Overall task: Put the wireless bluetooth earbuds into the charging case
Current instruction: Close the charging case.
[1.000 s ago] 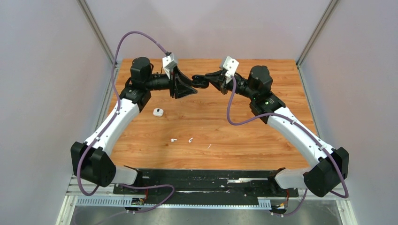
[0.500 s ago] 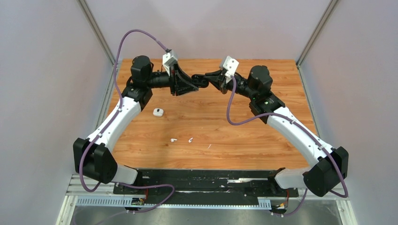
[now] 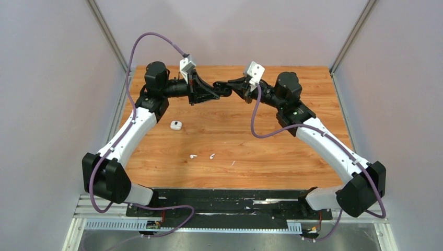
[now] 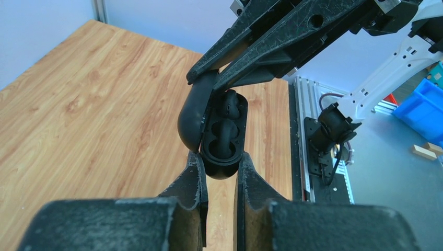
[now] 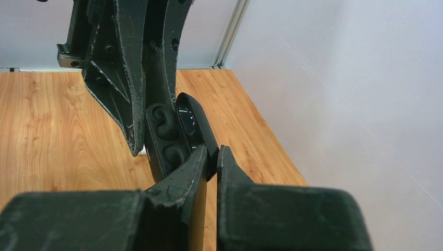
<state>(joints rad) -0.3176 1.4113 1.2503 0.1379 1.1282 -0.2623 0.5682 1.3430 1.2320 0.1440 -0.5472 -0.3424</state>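
A: Top view first. Position of buds?

B: Found left bud (image 3: pixel 193 156) and right bud (image 3: pixel 212 156) lying loose on the table (image 3: pixel 271 157), near each other, toward the near edge, well apart from both arms. Not yet in any well. Also noted a white pod (image 3: pixel 176 124) farther back on the left; cannot tell what. Disregarded a thin fleck (image 3: pixel 233 162).

A: And the pincers?

B: Seen raised over the far half, left gripper (image 3: pixel 215 95) and right gripper (image 3: pixel 217 84) tip to tip. Too small from above to judge either grip.

A: Left wrist view.

B: Shows left fingers (image 4: pixel 194 178) closed to a narrow gap on the base end of a black case (image 4: pixel 222 141), apparently touching both flanks. Shows the lid (image 4: pixel 189 117) swung open sideways, pinched at its far end by the right gripper. Exposes two moulded wells; cannot identify something dark in the upper one.

A: Right wrist view.

B: Agrees. Shows right jaws all but shut, with the lid edge nipped between them, and left fingers astride the body above.

A: Handling of buds?

B: Judged very light, hard and glossy, so apt to slip or shoot out of a pinch. Far smaller than a finger. Advise pinching across the rounded head with the very tips, gently, leaving the stem free to enter a well. Judged case rigid. Rate the hinge as the weak point under two opposed grips.
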